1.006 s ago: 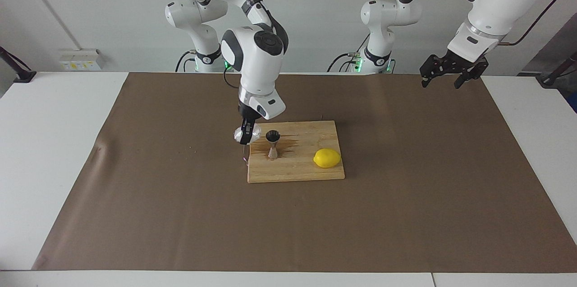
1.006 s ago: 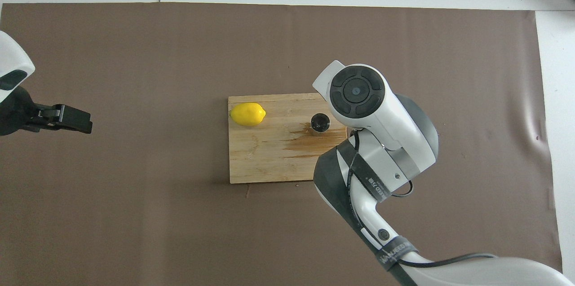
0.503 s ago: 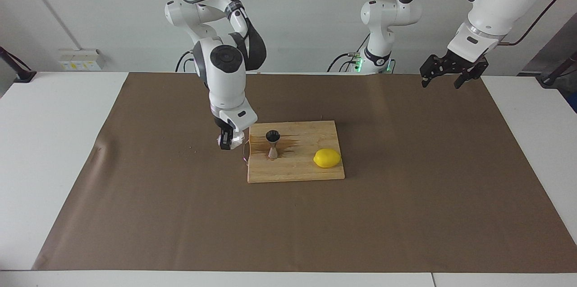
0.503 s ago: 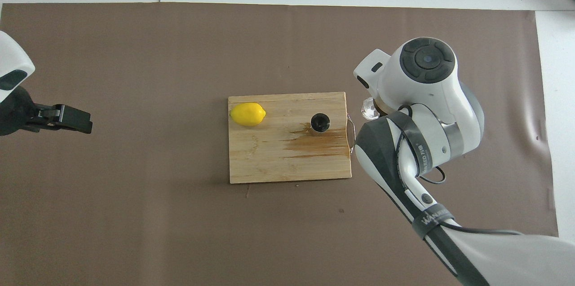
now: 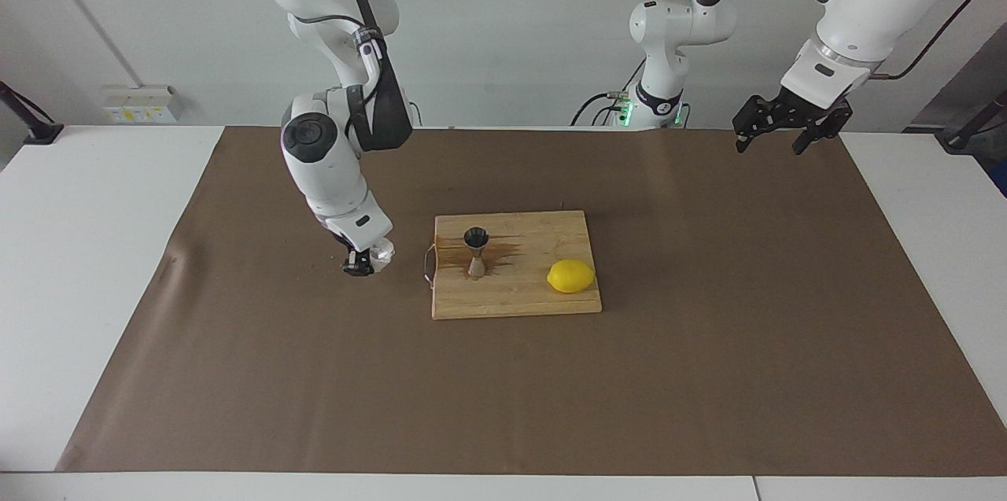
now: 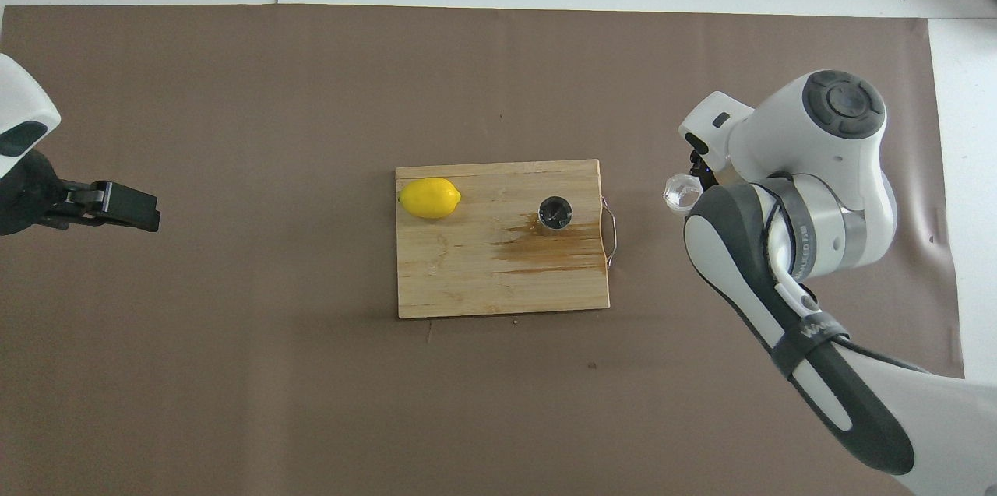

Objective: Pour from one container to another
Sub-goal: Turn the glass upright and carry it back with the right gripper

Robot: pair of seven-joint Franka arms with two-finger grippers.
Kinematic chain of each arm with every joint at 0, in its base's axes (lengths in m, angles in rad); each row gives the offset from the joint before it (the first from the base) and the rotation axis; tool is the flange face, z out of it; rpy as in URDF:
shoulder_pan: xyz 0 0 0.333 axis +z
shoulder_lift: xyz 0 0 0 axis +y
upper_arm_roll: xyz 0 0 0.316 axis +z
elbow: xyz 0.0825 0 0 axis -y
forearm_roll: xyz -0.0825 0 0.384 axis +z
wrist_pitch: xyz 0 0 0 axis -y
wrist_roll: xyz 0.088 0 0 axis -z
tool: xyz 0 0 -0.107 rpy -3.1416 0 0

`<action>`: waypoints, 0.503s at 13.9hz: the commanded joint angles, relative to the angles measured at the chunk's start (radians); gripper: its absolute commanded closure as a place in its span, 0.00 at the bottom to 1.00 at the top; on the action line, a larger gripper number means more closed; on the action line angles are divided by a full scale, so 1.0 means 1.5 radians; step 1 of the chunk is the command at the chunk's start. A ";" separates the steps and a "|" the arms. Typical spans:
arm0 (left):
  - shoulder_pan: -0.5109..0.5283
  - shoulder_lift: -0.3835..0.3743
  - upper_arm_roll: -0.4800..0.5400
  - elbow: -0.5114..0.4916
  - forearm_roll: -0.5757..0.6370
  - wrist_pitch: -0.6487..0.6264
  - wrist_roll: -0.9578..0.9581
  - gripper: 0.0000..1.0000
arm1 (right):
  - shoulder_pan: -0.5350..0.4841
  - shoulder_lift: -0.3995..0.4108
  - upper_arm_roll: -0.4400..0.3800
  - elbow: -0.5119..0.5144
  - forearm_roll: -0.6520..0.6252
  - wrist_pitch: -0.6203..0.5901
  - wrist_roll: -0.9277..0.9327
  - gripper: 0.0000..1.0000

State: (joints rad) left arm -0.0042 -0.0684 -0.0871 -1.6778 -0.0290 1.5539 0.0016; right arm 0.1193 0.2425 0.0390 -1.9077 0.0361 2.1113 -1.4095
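Facing view: right gripper (image 5: 363,265) jaws are clamping the cup (image 5: 382,252) beside the board (image 5: 515,300).
Left gripper (image 5: 782,129): waiting, jaws spread wide.
Jigger (image 5: 476,251): standing on board.

A robotics lab: two white arms mounted along the frame's top, a bare white wall (image 5: 535,29), a brown-paper-covered white surface (image 5: 94,265)

left claw (image 5: 782,127): raised, open, arm waiting | right claw (image 5: 363,263): low, closed, wrist angled down

No legible text, right arm's (image 6: 787,239) band lettering unreadable
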 commanded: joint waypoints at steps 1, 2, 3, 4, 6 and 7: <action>0.002 -0.021 0.000 -0.023 0.010 0.010 0.001 0.00 | -0.061 -0.055 0.006 -0.124 0.086 0.096 -0.113 1.00; 0.002 -0.021 0.000 -0.024 0.010 0.010 0.001 0.00 | -0.071 -0.058 0.006 -0.141 0.107 0.116 -0.157 1.00; 0.002 -0.021 0.000 -0.024 0.010 0.010 0.001 0.00 | -0.094 -0.059 0.006 -0.148 0.112 0.118 -0.192 1.00; 0.002 -0.021 0.000 -0.024 0.009 0.010 0.000 0.00 | -0.123 -0.060 0.007 -0.157 0.114 0.117 -0.219 1.00; 0.002 -0.021 0.000 -0.024 0.010 0.010 0.000 0.00 | -0.148 -0.060 0.006 -0.176 0.167 0.120 -0.285 1.00; 0.002 -0.021 0.000 -0.024 0.010 0.010 0.001 0.00 | -0.156 -0.059 0.005 -0.185 0.187 0.126 -0.316 1.00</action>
State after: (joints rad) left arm -0.0042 -0.0684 -0.0871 -1.6778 -0.0290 1.5539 0.0016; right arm -0.0860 0.1867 0.0362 -2.1262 0.2462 2.2690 -1.7931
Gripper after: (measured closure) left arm 0.000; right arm 0.502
